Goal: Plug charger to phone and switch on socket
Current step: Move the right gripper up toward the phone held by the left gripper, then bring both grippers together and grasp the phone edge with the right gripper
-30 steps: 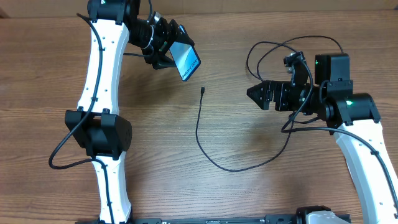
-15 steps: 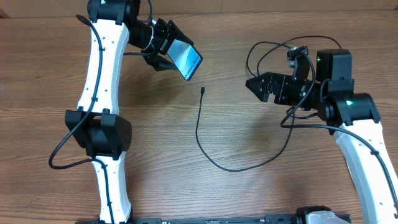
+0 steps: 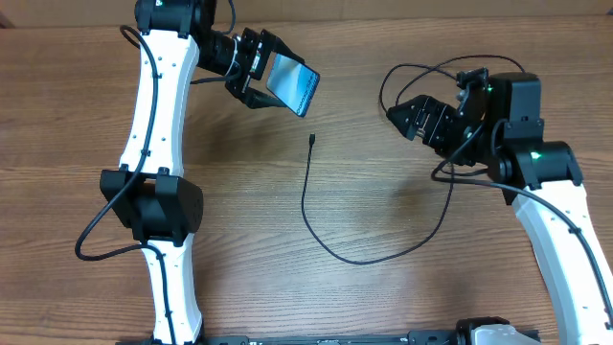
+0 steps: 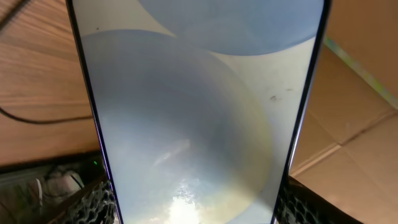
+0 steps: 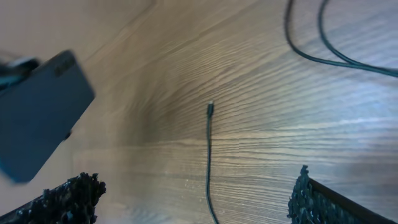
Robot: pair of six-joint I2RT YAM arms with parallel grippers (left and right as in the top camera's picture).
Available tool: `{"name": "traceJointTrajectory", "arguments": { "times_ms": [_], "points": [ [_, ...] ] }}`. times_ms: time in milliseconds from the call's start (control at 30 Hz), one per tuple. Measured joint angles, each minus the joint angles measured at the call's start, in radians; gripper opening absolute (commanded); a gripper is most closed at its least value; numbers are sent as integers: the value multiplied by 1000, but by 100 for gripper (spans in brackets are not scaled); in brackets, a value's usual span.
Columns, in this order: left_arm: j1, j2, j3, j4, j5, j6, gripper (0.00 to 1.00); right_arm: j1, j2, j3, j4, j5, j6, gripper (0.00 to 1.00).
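Note:
My left gripper (image 3: 272,75) is shut on the phone (image 3: 297,88) and holds it tilted above the table's far middle. In the left wrist view the phone's pale screen (image 4: 199,112) fills the frame, with a finger against each long edge. The charger cable (image 3: 305,196) lies on the wood, its small tip (image 3: 313,140) pointing away below the phone, and it curves back in loops behind the right arm. My right gripper (image 3: 402,113) hangs open to the right of the tip. Its wrist view shows the tip (image 5: 210,106) ahead of the open gripper (image 5: 195,180) and the phone's dark back (image 5: 40,121) at left. The socket is out of view.
Black cable loops (image 3: 412,72) lie at the far right beside the right arm. Cardboard (image 4: 360,93) shows behind the phone in the left wrist view. The wooden table (image 3: 383,201) runs bare around the cable's middle bend.
The left gripper has lifted and turned the phone a little up and to the right. The right gripper has swung upward and now points up-left, still open.

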Motion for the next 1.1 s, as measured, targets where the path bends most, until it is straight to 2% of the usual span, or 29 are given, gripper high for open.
{"name": "traceJointTrajectory", "arguments": {
  "times_ms": [367,1100],
  "points": [
    [0,0,0,2,78,-111,57,0,90,0,-17,56,138,100],
    [0,0,0,4,86,-268,56,0,119,0,-27,75,156,100]
  ]
}}
